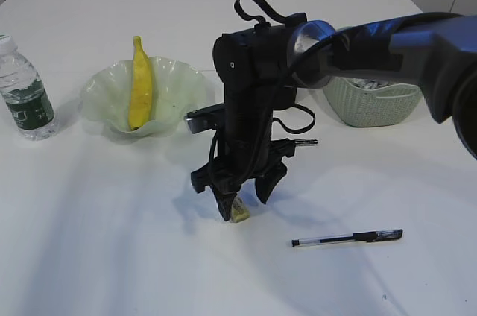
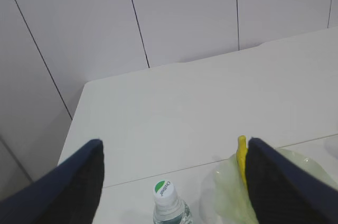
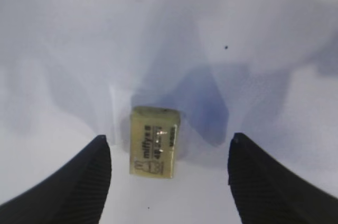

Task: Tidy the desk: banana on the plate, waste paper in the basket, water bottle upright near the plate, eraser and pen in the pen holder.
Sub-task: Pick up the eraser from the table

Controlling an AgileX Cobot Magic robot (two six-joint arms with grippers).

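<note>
The pale yellow eraser (image 1: 240,212) lies flat on the white desk (image 1: 104,249). My right gripper (image 1: 244,200) stands over it, pointing down and open. In the right wrist view the eraser (image 3: 155,141) lies between the spread fingers of that gripper (image 3: 168,152), nearer the left one and touching neither. The banana (image 1: 139,85) lies in the green plate (image 1: 179,96), and the water bottle (image 1: 26,89) stands upright to its left. A black pen (image 1: 346,238) lies at the front right. My left gripper (image 2: 175,142) is held nearly level, open and empty, well above the desk. The pen holder is hidden.
The sage green basket (image 1: 373,107) stands at the back right, partly behind the right arm, with something pale and crumpled (image 1: 369,83) inside. The left wrist view also catches the banana tip (image 2: 241,152), the plate rim (image 2: 224,189) and the wall behind the desk.
</note>
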